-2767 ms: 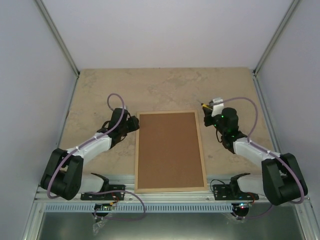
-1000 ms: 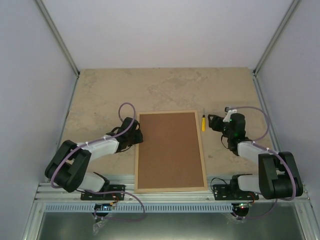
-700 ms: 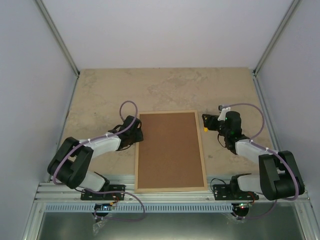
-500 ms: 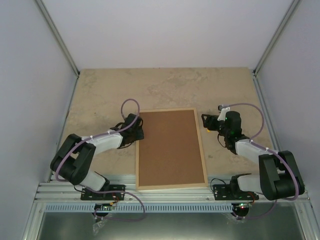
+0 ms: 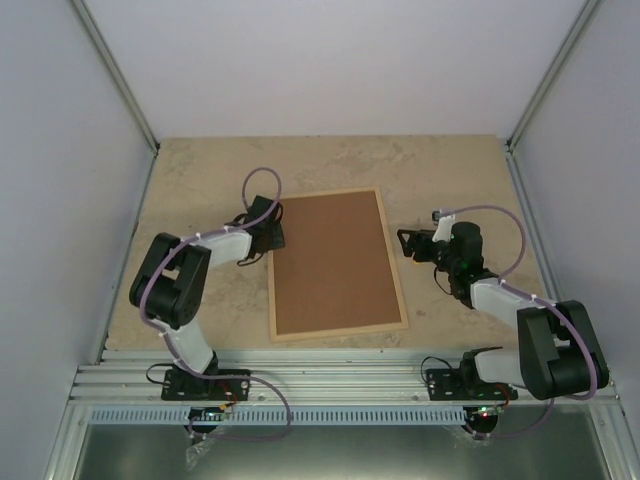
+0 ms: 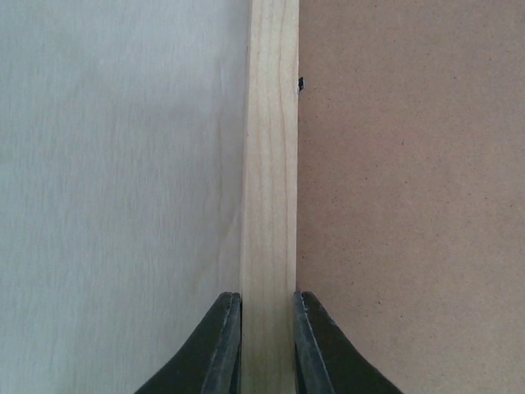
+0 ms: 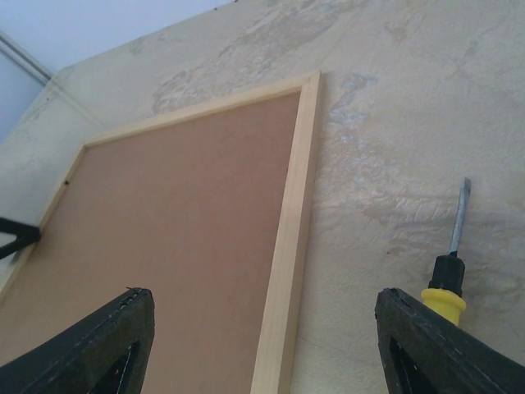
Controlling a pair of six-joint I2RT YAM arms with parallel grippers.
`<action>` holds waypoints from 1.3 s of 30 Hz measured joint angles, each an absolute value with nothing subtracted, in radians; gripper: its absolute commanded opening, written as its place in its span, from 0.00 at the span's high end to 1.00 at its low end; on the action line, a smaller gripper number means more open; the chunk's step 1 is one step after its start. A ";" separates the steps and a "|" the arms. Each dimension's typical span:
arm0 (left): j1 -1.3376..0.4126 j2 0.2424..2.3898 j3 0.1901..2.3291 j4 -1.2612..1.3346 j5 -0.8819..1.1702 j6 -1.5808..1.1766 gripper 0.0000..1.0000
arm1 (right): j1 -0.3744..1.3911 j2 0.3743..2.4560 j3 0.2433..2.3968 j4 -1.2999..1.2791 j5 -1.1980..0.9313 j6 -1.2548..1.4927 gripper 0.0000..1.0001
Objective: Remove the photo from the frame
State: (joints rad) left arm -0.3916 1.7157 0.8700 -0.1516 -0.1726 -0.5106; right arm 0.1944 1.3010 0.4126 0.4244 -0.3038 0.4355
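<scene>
So from where I stood, the nearest thing past the arm bases was the frame [image 5: 402,270], lying face down on the counter [image 5: 200,180] at a slight angle, its brown backing board [image 5: 335,265] facing up. That meant the photo wasn't visible at all. My guess is it was sitting under that board, inside the frame, so nothing was out yet. A bit further in on the right side, the right end effector [image 5: 410,245] hung low just off the frame's right rail with its jaws spread wide and nothing in them. A little yellow-handled screwdriver [image 7: 449,275] lay on the counter beside that rail, close to one of its fingers [image 7: 426,336], apart from it as far as I could tell. I'd read that as the tool parked within easy reach for prying at whatever holds the backing in. About level with that, maybe slightly further back, the left end effector [image 6: 268,300] was nearly closed, pinching the pale wood of the left rail up toward the far corner, one finger on the outside edge and one on the board side. That looked like it was there to hold the frame steady. There was also a tiny dark tab [image 6: 300,83] on the inner edge further along that rail, probably a retaining clip, but too small to be sure.
</scene>
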 measured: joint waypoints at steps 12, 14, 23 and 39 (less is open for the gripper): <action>-0.305 1.944 1.163 -0.168 -0.183 -0.419 0.75 | 0.205 1.317 0.413 0.441 -0.333 0.421 0.25; -0.299 1.950 1.178 -0.173 -0.186 -0.410 0.69 | 0.208 1.317 0.413 0.441 -0.336 0.418 0.25; -0.294 1.801 1.075 -0.152 -0.173 -0.416 0.57 | 0.249 1.334 0.422 0.448 -0.364 0.397 0.25; -0.437 1.365 0.574 -0.106 -0.102 -0.600 0.43 | 0.416 1.317 0.487 0.382 -0.322 0.309 0.25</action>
